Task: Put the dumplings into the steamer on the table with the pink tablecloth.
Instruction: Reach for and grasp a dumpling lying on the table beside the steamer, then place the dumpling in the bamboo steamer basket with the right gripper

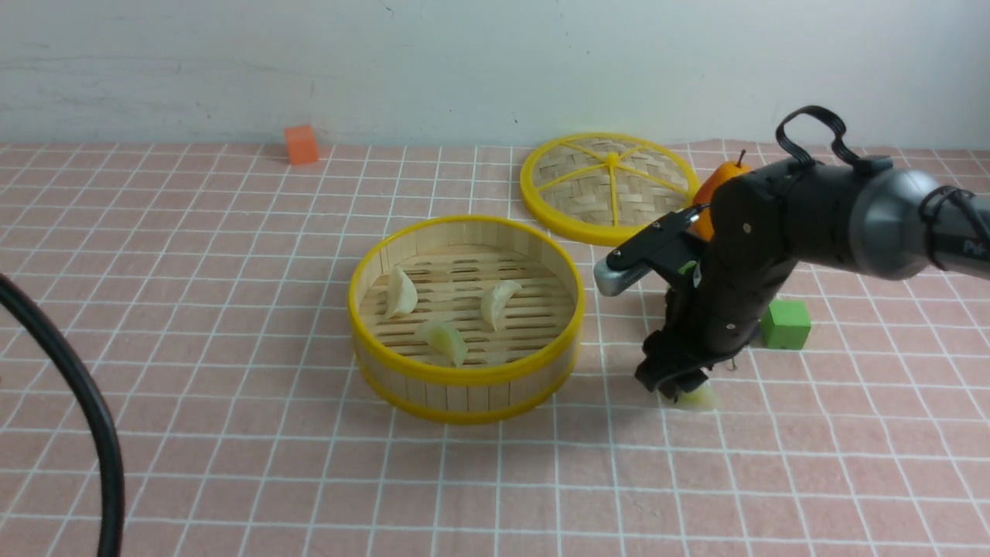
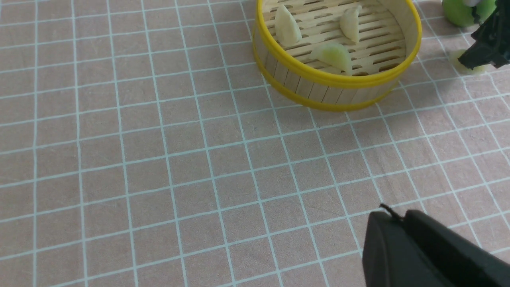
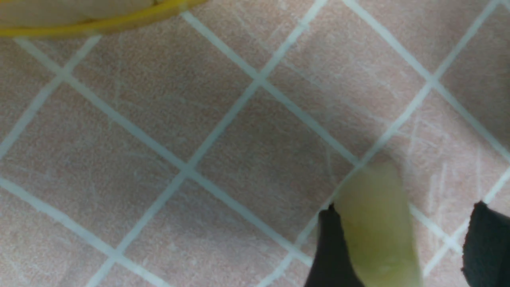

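**Three in, one out**

A pale wall (image 1: pixel 464 62) backs the pink tablecloth (image 1: pixel 232 433), which lies slightly wrinkled. The steamer (image 1: pixel 464 377) sits mid-cloth with three dumplings (image 1: pixel 401 292) on its slats and a woven lid (image 1: pixel 611 186) behind it. The fourth dumpling (image 1: pixel 698 398) lies on the cloth to its right, between the spread jaws of the right gripper (image 3: pixel 404 215). The left gripper (image 2: pixel 398 217) has its fingers pressed together.
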Action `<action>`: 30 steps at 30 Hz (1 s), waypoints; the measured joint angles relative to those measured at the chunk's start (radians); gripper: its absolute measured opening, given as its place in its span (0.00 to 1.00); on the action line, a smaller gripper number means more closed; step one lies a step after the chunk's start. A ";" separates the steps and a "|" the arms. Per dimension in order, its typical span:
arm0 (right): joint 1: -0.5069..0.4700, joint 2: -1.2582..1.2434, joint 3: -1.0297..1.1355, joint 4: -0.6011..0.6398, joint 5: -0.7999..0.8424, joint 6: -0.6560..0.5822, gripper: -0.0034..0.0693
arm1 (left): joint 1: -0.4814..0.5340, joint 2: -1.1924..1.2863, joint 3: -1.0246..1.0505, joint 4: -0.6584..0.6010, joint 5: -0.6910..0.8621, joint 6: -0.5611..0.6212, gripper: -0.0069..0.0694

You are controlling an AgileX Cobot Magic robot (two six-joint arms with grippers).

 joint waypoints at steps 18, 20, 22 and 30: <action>0.003 0.021 -0.105 -0.001 0.269 -0.001 0.44 | 0.000 0.000 0.000 0.000 0.012 0.000 0.16; 0.013 0.015 -0.169 0.042 0.305 -0.002 0.44 | 0.000 0.000 0.000 0.000 0.012 0.000 0.16; 0.029 0.010 -0.227 0.087 0.325 -0.002 0.44 | 0.000 0.000 0.000 0.000 0.012 0.000 0.16; 0.172 0.062 -0.492 0.249 0.229 -0.036 0.38 | 0.000 0.000 0.000 -0.009 0.012 0.000 0.17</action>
